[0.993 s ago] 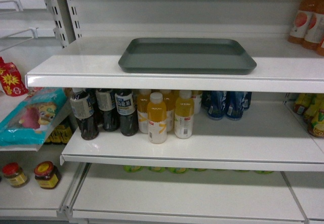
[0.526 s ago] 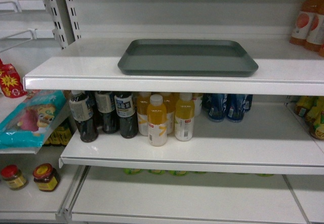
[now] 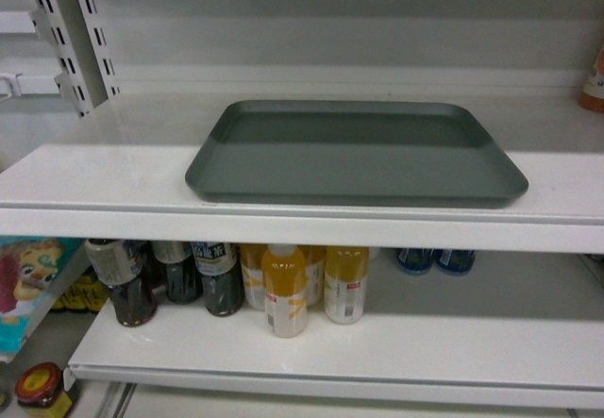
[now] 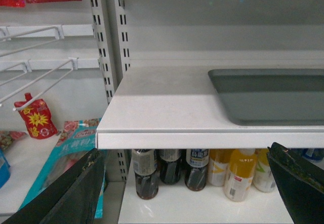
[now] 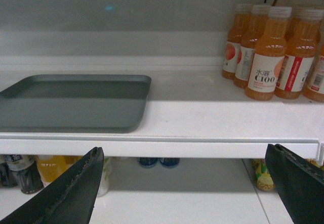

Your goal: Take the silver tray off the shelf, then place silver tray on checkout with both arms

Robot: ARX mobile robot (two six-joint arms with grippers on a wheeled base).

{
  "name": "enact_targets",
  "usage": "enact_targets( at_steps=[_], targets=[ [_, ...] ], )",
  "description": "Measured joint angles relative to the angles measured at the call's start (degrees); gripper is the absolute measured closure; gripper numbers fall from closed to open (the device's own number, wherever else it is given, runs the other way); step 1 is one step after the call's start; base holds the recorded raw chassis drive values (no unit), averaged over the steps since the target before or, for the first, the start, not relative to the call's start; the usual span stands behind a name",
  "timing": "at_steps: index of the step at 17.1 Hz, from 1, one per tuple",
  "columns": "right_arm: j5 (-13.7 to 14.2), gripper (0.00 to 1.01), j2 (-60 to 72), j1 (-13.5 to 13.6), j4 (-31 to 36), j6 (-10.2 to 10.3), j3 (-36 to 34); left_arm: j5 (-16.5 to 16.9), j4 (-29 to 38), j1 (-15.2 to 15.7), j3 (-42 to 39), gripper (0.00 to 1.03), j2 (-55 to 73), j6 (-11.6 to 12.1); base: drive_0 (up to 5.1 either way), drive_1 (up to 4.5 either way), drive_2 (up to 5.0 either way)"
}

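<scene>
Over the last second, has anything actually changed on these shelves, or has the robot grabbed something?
Only the view changed: the robot rolled closer, so the silver tray and its shelf look bigger. Nothing was grabbed. The tray lies flat where it was, the bottles below stand unmoved, and both grippers wait open in front of the shelf edge.

the silver tray (image 4: 268, 95) runs off the right edge in the left wrist view and off the left edge in the right wrist view. bottle labels (image 3: 283, 309) under the shelf (image 3: 113, 177) are too blurred to read.
</scene>
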Motion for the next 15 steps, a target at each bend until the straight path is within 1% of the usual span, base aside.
enact_targets(
  at_steps=[7,15],
  targets=[
    [0.00,0.03,0.00,0.00,0.20,0.00,0.00,0.04,0.17,0.00,0.00,0.05,0.00,0.00,0.0,4.31,-4.2],
    [0.00,0.03,-0.02,0.00,0.11,0.00,0.00,0.00,0.17,0.00,0.00,0.05,0.00,0.00,0.0,0.00,0.0]
  ],
)
